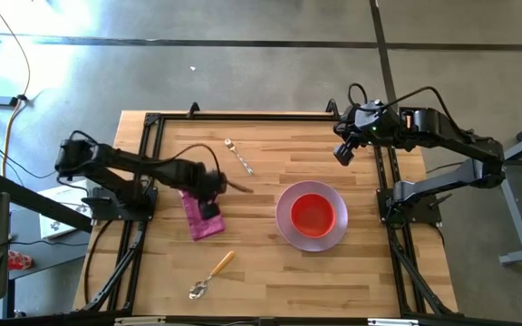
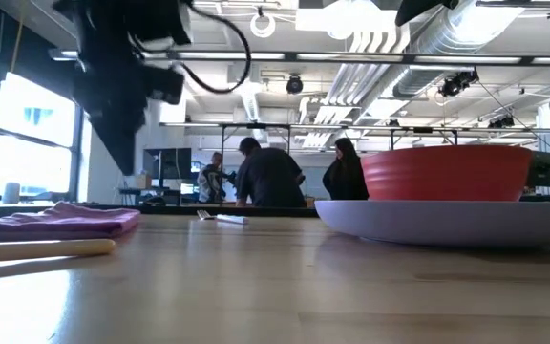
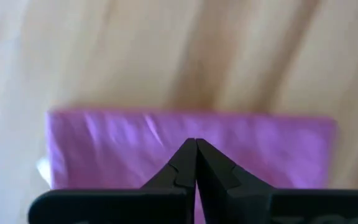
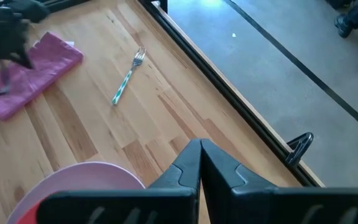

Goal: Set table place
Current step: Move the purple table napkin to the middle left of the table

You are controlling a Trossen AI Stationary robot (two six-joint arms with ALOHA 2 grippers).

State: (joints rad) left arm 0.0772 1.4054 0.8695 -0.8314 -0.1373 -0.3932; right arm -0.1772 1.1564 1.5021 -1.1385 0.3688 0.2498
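On the left, the left gripper point(image 3: 196, 163) is over the magenta napkin point(image 1: 201, 215), fingers pressed tip to tip and gripping nothing; it doesn't touch the cloth. The napkin lies folded flat on the table point(image 1: 261, 263) at its left-centre. Just nearer and a touch right, there's the wooden-handled spoon point(image 1: 210, 275), lying at a slant with its bowl toward the near edge, well apart from the napkin. Further back, the small fork point(image 1: 238, 157) lies on the far side of the table, tines pointing to the far edge, between napkin and plate but clear of both. Moving right, the lilac plate point(image 1: 288, 222) is right of centre, and the red bowl point(image 1: 313, 215) is seated in the middle of it, upright. Out at the far right corner, the right gripper point(image 4: 199, 163) waits raised above the table edge, its fingers closed together too, empty. Across the room in the low view, people point(image 2: 267, 176) stand at a bench well behind the table
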